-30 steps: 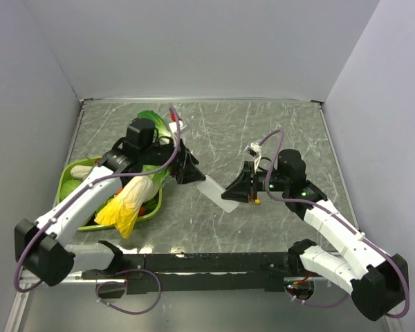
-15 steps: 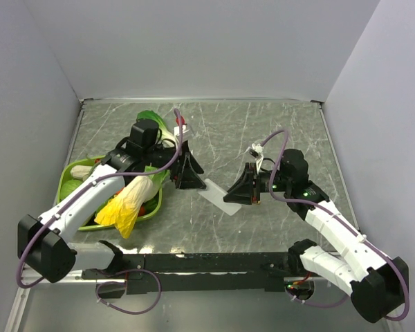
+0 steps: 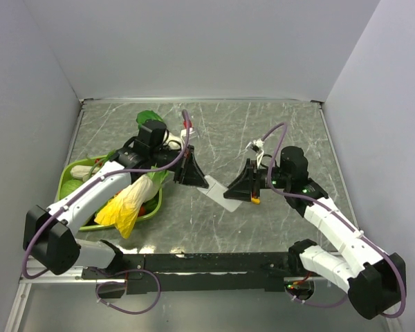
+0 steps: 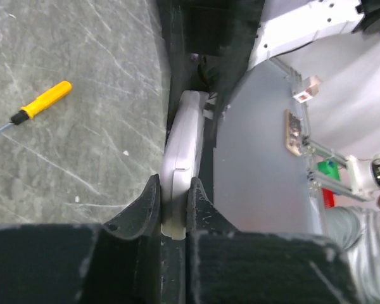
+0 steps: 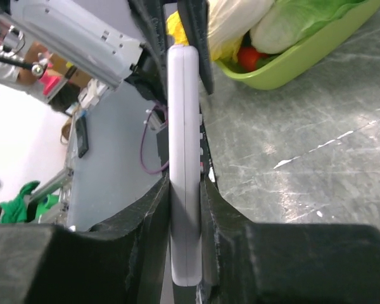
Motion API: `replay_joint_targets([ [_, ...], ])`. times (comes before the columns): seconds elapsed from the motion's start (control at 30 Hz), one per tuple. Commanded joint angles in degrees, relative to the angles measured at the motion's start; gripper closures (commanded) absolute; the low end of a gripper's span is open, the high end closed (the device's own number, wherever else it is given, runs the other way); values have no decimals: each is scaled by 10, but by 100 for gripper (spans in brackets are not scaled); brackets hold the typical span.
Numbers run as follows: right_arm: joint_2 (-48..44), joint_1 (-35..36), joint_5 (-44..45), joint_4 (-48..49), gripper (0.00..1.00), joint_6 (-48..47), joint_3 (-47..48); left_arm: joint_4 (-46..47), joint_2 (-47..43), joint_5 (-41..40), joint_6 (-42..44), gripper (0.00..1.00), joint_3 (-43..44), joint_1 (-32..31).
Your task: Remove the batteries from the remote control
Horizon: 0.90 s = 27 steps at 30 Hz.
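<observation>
Remote [image 3: 218, 191] between left claw [image 3: 198, 182], right claw [image 3: 234, 192]

You get soft, even light; the worktop [image 3: 263, 131] gleams faintly, and both wrist views blur the near fingers [image 4: 144, 209].

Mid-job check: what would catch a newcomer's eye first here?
The white remote control, pinched at both ends between the left claw and right claw at the middle of the table. Next, the green tray of vegetables on the left. A yellow-handled tool lies by the right claw.
</observation>
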Motion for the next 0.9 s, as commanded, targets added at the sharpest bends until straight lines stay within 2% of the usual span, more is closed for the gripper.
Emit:
replay_joint_targets([
  [0.0, -12, -19, 32, 66, 37, 50, 28, 52, 9, -5, -68, 99, 3, 7],
  [0.03, -18, -33, 43, 67, 28, 55, 19, 96, 7, -7, -91, 99, -13, 10],
  [0.07, -23, -39, 54, 74, 15, 66, 12, 126, 5, -3, -118, 99, -25, 15],
  [0.17, -49, -71, 83, 132, 1, 114, -32, 261, -15, -13, -270, 99, -76, 34],
  [0.23, -64, -91, 99, 151, 0, 140, -61, 322, -24, -36, -308, 99, -98, 39],
  [0.37, -75, -106, 122, 176, 0, 160, -93, 341, -43, -95, -358, 99, -104, 40],
  [0.47, -58, -106, 111, 235, 0, 185, -116, 365, -56, -129, -387, 99, -122, 39],
  [0.6, -39, -106, 123, 264, 0, 193, -123, 425, -62, -139, -425, 99, -152, 39],
  [0.8, 7, -106, 96, 364, 0, 245, -118, 443, -61, -143, -443, 99, -177, 38],
  [0.87, 24, -104, 86, 404, 5, 271, -116, 444, -58, -144, -446, 99, -179, 38],
])
